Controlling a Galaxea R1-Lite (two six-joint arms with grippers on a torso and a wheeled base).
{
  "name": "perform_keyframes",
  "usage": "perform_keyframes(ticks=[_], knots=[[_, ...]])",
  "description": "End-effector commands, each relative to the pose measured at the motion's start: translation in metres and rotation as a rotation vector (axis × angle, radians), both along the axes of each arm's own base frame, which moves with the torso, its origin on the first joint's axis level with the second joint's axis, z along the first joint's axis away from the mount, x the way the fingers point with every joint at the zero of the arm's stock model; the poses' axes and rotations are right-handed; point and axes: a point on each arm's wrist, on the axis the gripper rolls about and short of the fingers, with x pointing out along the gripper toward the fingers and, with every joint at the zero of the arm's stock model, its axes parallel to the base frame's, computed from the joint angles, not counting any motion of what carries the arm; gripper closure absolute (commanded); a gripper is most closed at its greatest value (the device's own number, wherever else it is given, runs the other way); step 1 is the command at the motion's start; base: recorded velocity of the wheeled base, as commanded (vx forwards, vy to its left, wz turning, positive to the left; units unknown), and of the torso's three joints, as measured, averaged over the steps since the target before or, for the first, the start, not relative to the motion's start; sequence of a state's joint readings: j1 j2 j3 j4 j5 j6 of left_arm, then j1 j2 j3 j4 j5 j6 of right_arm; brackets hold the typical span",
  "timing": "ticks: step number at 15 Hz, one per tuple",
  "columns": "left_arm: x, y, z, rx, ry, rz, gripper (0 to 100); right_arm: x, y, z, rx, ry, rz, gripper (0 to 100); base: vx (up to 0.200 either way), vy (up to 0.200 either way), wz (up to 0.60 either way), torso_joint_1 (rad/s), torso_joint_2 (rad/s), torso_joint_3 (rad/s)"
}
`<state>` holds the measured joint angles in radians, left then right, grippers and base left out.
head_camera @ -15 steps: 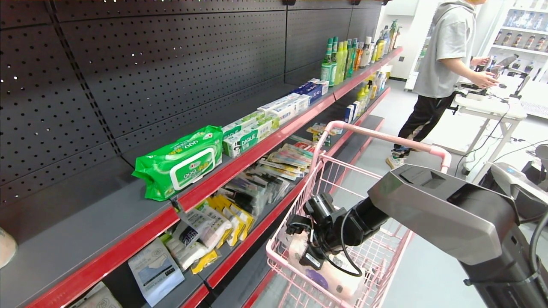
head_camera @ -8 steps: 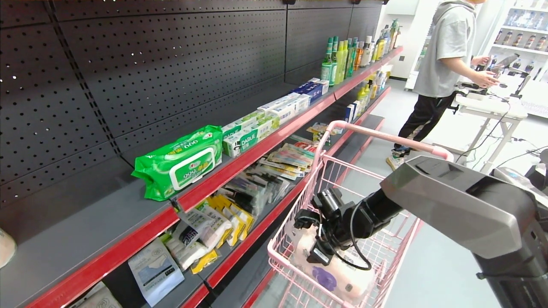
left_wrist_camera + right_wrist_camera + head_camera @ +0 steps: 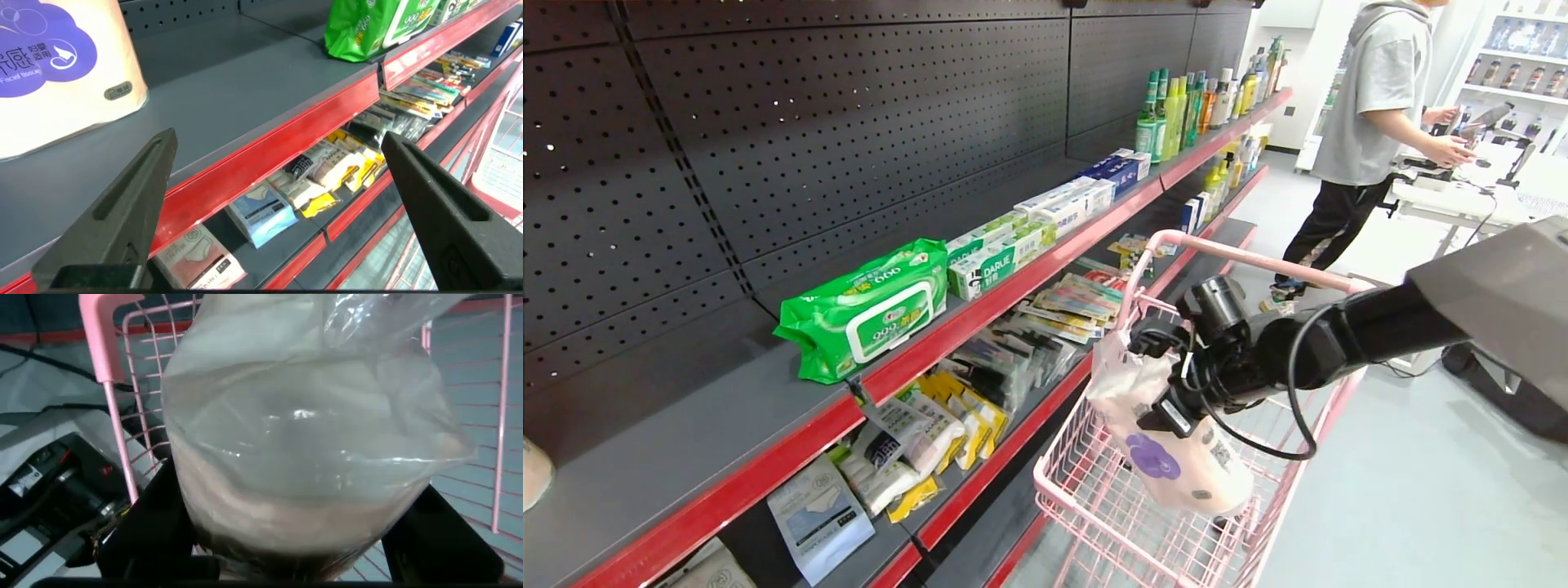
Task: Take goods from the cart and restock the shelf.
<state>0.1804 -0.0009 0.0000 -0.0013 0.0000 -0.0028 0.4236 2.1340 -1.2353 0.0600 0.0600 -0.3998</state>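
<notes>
A plastic-wrapped tissue pack point(image 3: 1176, 457) with a purple mark hangs above the pink cart point(image 3: 1078, 490), tilted, its lower end still inside the basket. My right gripper point(image 3: 1156, 359) is shut on the pack's bunched top; in the right wrist view the pack point(image 3: 302, 449) sits between the dark fingers point(image 3: 151, 527). My left gripper point(image 3: 278, 204) is open over the grey upper shelf point(image 3: 245, 90), with nothing between its fingers point(image 3: 122, 220). Another tissue pack point(image 3: 57, 73) stands on that shelf close by, its edge also showing at the head view's far left point(image 3: 533, 474).
A green wipes pack point(image 3: 866, 306) lies on the upper shelf point(image 3: 686, 425), with toothpaste boxes point(image 3: 1005, 249) and bottles point(image 3: 1176, 114) farther along. Bare shelf lies between the wipes and the standing pack. The lower shelf point(image 3: 980, 376) holds several small packets. The cart handle point(image 3: 1258, 265) is beside my right arm.
My right arm has risen and swung toward the shelf, lifting the tissue pack from the cart's bottom.
</notes>
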Motion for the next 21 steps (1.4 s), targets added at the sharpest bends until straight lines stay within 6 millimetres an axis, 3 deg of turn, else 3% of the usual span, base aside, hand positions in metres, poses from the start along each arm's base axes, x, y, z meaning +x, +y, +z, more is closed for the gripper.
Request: perform_keyframes(ticks=[1, 3, 6, 7, 8, 14, 18, 21], knots=[[0.000, 0.000, 0.000, 0.000, 0.001, 0.001, 0, -0.040, -0.019, 0.062, 0.061, -0.116, -0.028, 100, 0.000, 0.000, 0.00, 0.000, 0.00, 0.000], [0.000, 0.000, 0.000, 0.001, 0.001, 0.001, 0, -0.063, -0.030, 0.084, 0.070, -0.169, -0.043, 100, 0.000, 0.000, 0.00, 0.000, 0.00, 0.000], [0.000, 0.000, 0.000, 0.000, 0.001, 0.001, 0, -0.131, -0.059, 0.121, 0.103, -0.288, -0.042, 100, 0.000, 0.000, 0.00, 0.000, 0.00, 0.000], [0.000, 0.000, 0.000, 0.000, 0.001, 0.001, 0, -0.143, -0.064, 0.126, 0.112, -0.309, -0.041, 100, 0.000, 0.000, 0.00, 0.000, 0.00, 0.000], [0.000, 0.000, 0.000, 0.000, 0.001, 0.001, 0, -0.172, -0.079, 0.136, 0.136, -0.369, -0.058, 100, 0.000, 0.000, 0.00, 0.000, 0.00, 0.000], [0.000, 0.000, 0.000, 0.001, 0.001, 0.001, 0, -0.251, -0.135, 0.147, 0.200, -0.578, -0.314, 100, 0.000, 0.000, 0.00, 0.000, 0.00, 0.000], [0.000, 0.000, 0.000, 0.001, 0.001, 0.001, 0, -0.278, -0.155, 0.158, 0.332, -0.679, -0.558, 100, 0.000, 0.000, 0.00, 0.000, 0.00, 0.000], [0.000, 0.000, 0.000, 0.001, 0.001, 0.001, 0, -0.285, -0.156, 0.146, 0.321, -0.660, -0.552, 100, 0.000, 0.000, 0.00, 0.000, 0.00, 0.000]])
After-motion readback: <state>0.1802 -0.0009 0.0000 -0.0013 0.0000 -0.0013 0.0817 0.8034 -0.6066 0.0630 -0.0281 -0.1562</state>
